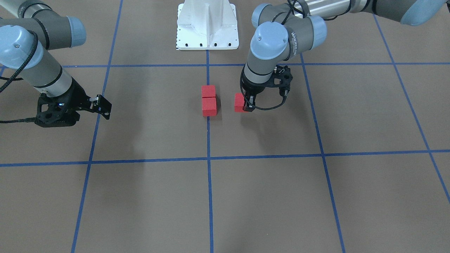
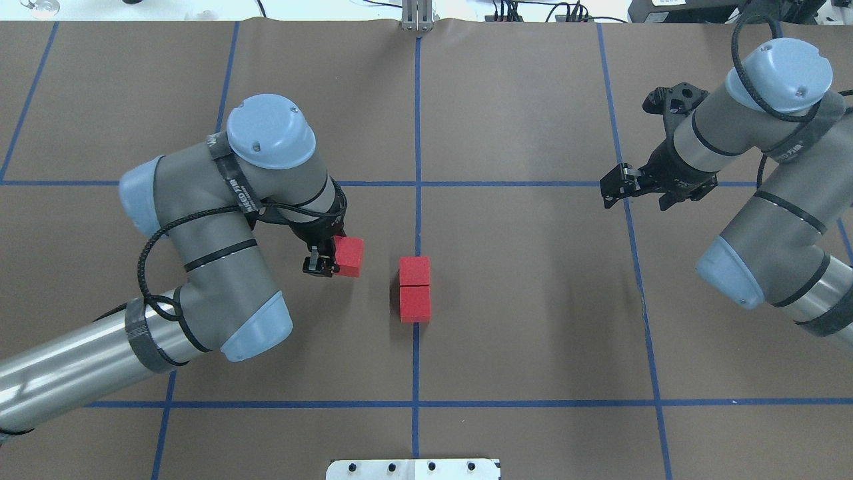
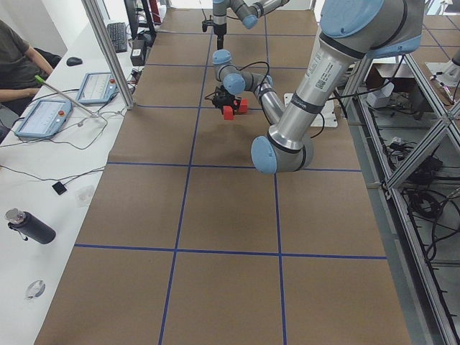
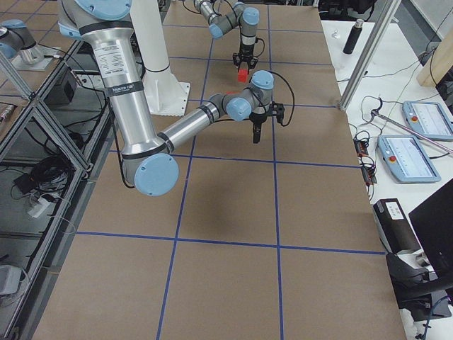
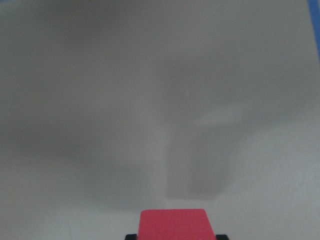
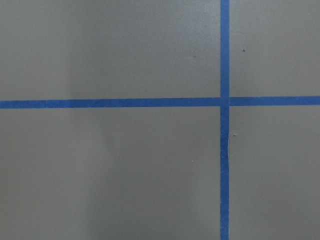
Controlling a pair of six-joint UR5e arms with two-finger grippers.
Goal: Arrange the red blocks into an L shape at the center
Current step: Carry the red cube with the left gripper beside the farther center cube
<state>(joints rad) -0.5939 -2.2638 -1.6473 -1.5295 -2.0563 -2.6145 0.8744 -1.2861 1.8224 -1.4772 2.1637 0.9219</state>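
Observation:
Two red blocks (image 2: 414,271) (image 2: 414,303) lie touching in a short column on the middle blue tape line (image 2: 417,133); they also show in the front view (image 1: 208,91) (image 1: 209,106). My left gripper (image 2: 338,259) is shut on the third red block (image 2: 349,256), about one block's width to the left of the pair in the overhead view. In the front view this gripper (image 1: 245,104) and its block (image 1: 239,102) are right of the pair. In the left wrist view the block (image 5: 174,225) sits between the pads over bare brown surface. My right gripper (image 2: 614,186) is open and empty, far off to the right.
The white robot base plate (image 1: 207,38) stands at the table's near edge behind the pair. Blue tape grid lines (image 6: 224,120) cross under the right gripper. Operators' tablets (image 3: 43,115) and a dark bottle (image 3: 29,226) lie on the side bench.

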